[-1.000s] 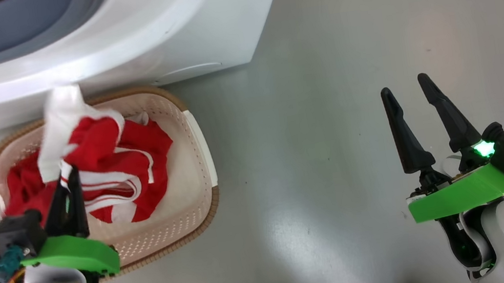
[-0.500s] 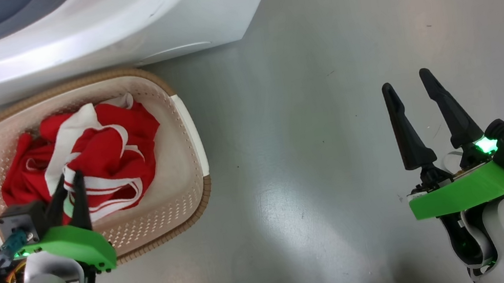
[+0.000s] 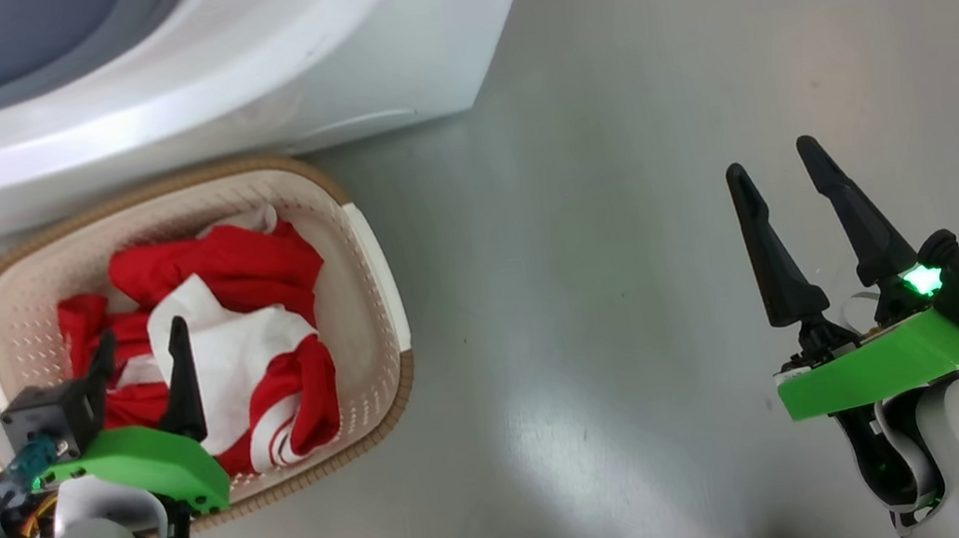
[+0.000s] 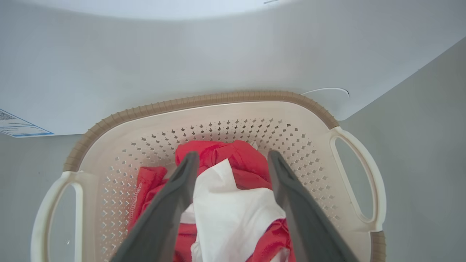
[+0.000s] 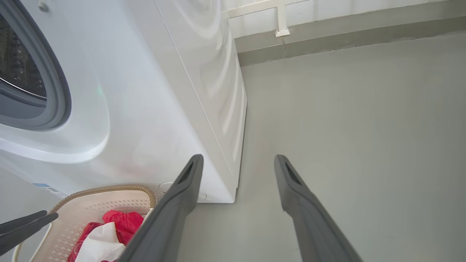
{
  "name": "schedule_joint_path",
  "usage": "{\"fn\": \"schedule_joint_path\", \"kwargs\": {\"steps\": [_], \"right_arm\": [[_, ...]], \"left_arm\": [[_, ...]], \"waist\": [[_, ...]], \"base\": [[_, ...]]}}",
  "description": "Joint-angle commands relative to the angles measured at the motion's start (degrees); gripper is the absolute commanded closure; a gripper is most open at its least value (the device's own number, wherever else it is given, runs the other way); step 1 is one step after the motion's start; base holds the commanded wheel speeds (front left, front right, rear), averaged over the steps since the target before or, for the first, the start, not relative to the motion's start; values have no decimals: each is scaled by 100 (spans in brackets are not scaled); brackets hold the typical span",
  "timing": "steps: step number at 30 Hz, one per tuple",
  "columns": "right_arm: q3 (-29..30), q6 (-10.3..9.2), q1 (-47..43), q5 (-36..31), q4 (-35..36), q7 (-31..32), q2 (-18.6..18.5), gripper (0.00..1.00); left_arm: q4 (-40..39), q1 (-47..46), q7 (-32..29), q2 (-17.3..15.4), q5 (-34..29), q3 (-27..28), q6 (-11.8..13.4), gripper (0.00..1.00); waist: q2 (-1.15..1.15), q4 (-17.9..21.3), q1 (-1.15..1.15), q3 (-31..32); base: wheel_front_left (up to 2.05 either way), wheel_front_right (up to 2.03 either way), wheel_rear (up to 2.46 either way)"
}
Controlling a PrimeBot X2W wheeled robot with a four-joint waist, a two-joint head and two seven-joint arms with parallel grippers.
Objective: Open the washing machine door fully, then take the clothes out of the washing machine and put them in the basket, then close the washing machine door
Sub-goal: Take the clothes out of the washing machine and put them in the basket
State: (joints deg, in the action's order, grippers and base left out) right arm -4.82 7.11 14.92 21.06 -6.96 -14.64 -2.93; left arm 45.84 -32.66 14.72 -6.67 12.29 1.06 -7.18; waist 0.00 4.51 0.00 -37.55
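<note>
The left gripper (image 3: pixel 140 337) has its two fingers spread wide and holds nothing; they hang over the heap of clothes (image 3: pixel 227 272) and straddle a white panel of the fabric, though I cannot tell whether the tips brush it. The clothes, red with white panels and striped trim, lie bunched inside the basket (image 3: pixel 149 186), nothing trailing over its rim; the basket stands on the floor (image 3: pixel 619 193), close up against the front of the washing machine (image 3: pixel 321 75). The right gripper (image 3: pixel 770 158) is also wide open and empty; it hovers over bare floor, well apart from the basket and to the right of the machine's corner.

As for progress, the opening of the machine is uncovered, with the grey gasket (image 5: pixel 54 91) and a slice of the drum (image 5: pixel 18 65) plain in the right wrist view; so the door is judged open, but how far I cannot tell. This load looks delivered to the basket; the visible part of the drum seems bare, but most of it is cut off, so more clothes may remain. Closing the door is left to do.
</note>
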Motion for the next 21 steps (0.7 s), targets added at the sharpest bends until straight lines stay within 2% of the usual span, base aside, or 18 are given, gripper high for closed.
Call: {"fn": "schedule_joint_path", "kwargs": {"steps": [1, 9, 21], "right_arm": [[-141, 37, -98, -38, 82, -36, 5, 0], [-166, 37, -240, -67, -46, -36, 5, 0], [-114, 37, -594, -151, -283, -36, 5, 0]], "left_arm": [[-155, 291, 28, -161, 69, 198, -31, 0], [-568, 700, 28, -82, 201, 441, -31, 0], [-1761, 1485, 28, 20, 183, 569, -31, 0]], "waist": [[0, -31, 0, 236], [0, -67, 0, 836], [0, -207, 0, 1885]], "base": [[0, 0, 0], [0, 0, 0], [0, 0, 0]]}}
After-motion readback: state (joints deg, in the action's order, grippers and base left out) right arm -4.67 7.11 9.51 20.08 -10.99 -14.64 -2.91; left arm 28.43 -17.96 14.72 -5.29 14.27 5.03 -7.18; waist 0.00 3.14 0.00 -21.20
